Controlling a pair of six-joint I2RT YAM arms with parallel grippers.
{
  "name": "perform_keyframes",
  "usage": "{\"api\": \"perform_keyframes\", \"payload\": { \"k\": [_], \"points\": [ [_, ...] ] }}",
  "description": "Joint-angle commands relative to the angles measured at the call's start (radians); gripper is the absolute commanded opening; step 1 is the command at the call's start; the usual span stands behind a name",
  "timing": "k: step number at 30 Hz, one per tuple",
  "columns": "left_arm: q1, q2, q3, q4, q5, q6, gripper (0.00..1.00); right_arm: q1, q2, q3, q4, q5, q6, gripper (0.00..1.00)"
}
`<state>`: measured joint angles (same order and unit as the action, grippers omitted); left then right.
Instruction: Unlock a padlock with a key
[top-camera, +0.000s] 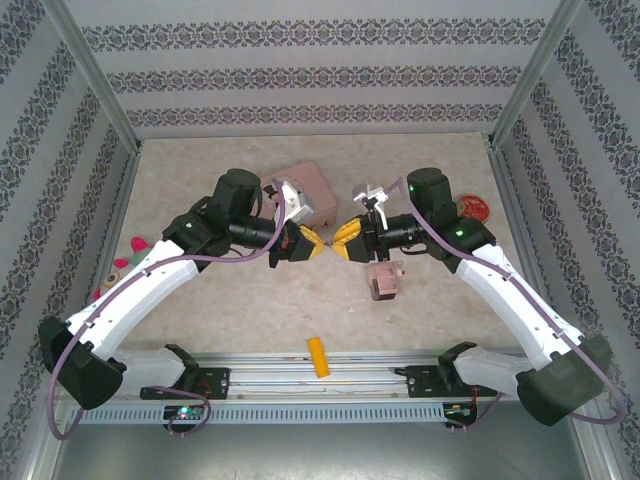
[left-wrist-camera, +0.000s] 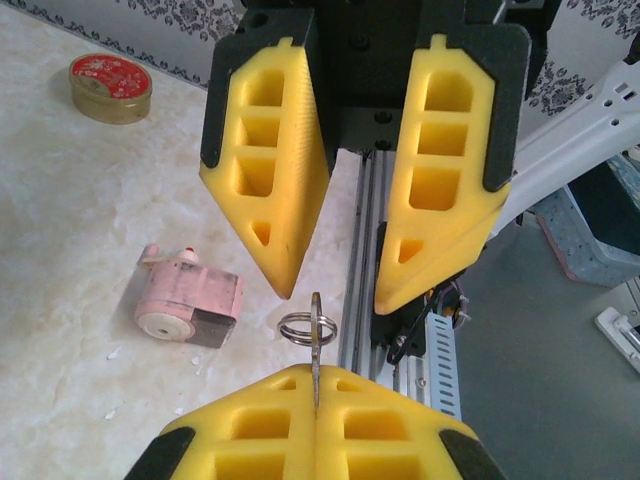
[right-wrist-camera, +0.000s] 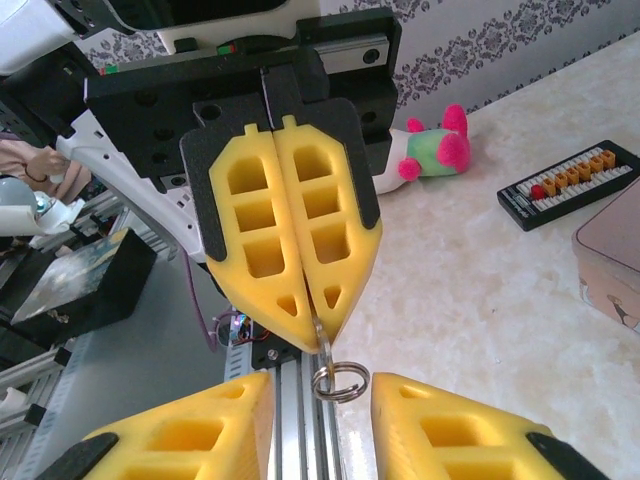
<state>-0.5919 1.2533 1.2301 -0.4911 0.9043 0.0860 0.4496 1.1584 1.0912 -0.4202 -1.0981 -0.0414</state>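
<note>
**A:** What is made out from the top external view?

**B:** The left pincer (top-camera: 312, 243) and right pincer (top-camera: 347, 238) are seen tip to tip above the middle of the worktop (top-camera: 250, 300). The pink tin (top-camera: 312, 192) lies toward the far edge and the pink block (top-camera: 383, 280) nearer the near edge.

**A:** And from the left wrist?

**B:** The key (left-wrist-camera: 316, 355) is clamped edge-on in the closed left pincer (left-wrist-camera: 316, 385), with its ring (left-wrist-camera: 308, 327) left free. The right pincer (left-wrist-camera: 335, 300) is partly open just beyond it.

**A:** From the right wrist?

**B:** The ring (right-wrist-camera: 340, 383) appears to sit in the gap of the open right pincer (right-wrist-camera: 322, 385). A handover is judged to be in hand. The key should be centred between the pads before they are closed. The left grip should be let go only once the right is firm, lest the key be dropped or twisted.
</note>
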Motion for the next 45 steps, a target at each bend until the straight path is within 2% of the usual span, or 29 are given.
{"api": "perform_keyframes", "payload": {
  "k": [1,28,29,31,33,41,45],
  "points": [
    [0.015,0.009,0.041,-0.059,0.025,0.036,0.0,0.014,-0.008,0.035,0.031,-0.038,-0.012,0.32],
    [0.033,0.009,0.028,-0.043,0.029,0.0,0.0,0.072,0.046,0.046,0.055,-0.039,0.008,0.22],
    [0.033,0.007,0.029,-0.044,0.029,0.001,0.0,0.069,0.044,0.043,0.056,-0.031,0.008,0.22],
    [0.035,0.003,0.027,-0.046,0.029,0.003,0.0,0.059,0.04,0.036,0.055,-0.007,0.011,0.31],
    [0.037,-0.004,0.026,-0.05,0.027,0.004,0.0,0.043,0.033,0.028,0.057,0.015,0.014,0.32],
    [0.038,0.011,0.029,-0.044,0.038,0.001,0.0,0.035,0.043,0.054,0.083,0.001,0.028,0.22],
    [0.04,0.018,0.034,-0.044,0.04,-0.004,0.0,0.041,0.053,0.062,0.081,-0.01,0.022,0.22]
  ]
}}
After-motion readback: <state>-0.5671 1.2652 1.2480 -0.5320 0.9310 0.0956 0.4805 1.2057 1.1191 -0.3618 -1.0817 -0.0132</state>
